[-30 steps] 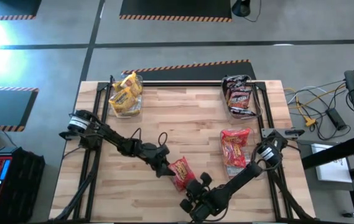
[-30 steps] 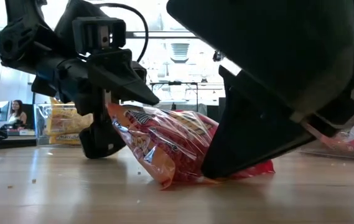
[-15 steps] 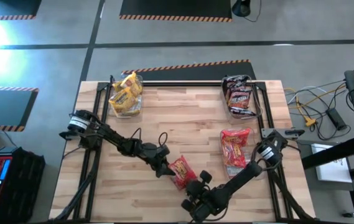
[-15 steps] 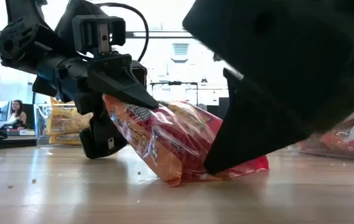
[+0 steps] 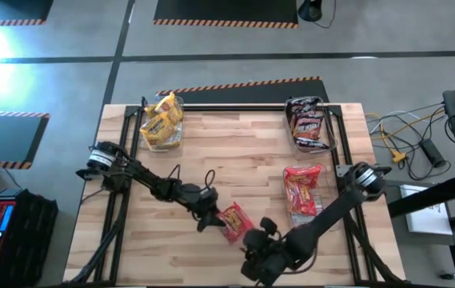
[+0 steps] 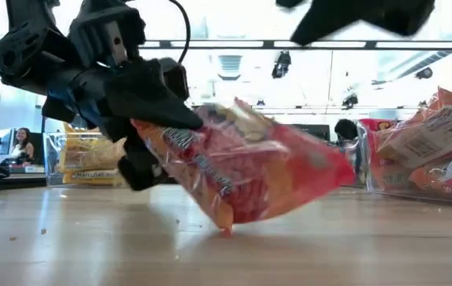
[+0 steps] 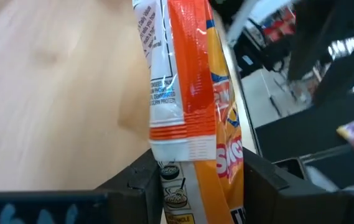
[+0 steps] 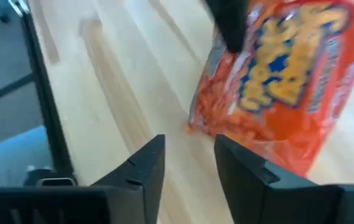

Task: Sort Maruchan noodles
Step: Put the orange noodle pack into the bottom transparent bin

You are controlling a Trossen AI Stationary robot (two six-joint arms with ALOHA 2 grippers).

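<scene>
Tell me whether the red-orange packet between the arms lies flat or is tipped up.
Tipped up. The red-orange packet slants with only its lower corner on the table, its other end held between the left gripper's fingers.

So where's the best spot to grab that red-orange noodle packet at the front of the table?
Probably the flat crimped end seam of the red-orange packet, approached from the left, where the left gripper already pinches it. The packet stands tilted on one corner, so its thin seam is easier to pinch than its bulging middle.
</scene>
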